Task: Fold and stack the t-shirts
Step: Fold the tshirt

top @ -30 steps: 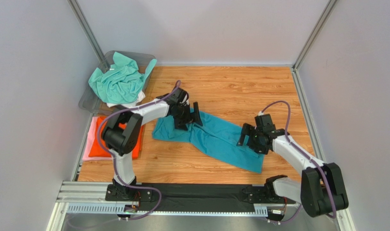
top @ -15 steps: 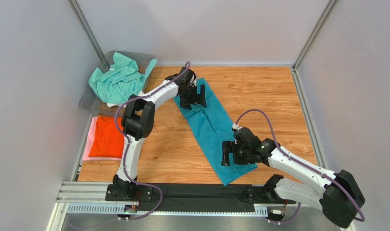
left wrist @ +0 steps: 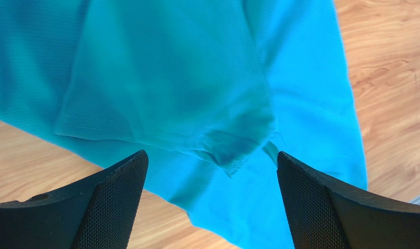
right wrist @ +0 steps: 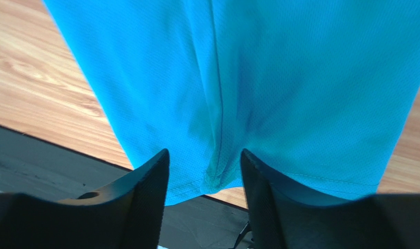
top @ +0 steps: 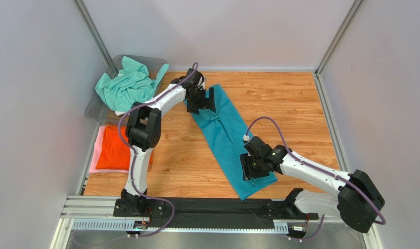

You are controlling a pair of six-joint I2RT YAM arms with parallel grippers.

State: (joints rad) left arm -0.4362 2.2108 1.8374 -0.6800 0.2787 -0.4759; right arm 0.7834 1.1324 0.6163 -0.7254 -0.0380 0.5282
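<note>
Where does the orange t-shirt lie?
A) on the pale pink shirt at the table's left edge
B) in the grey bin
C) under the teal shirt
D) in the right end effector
A: the orange t-shirt lies flat on the pale pink shirt, apart from the teal shirt and outside the bin.

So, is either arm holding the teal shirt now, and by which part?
The left jaws stand wide open over the teal shirt, holding nothing. The right jaws straddle a ridge of cloth at its near hem; they are closing but do not grip it yet.
</note>
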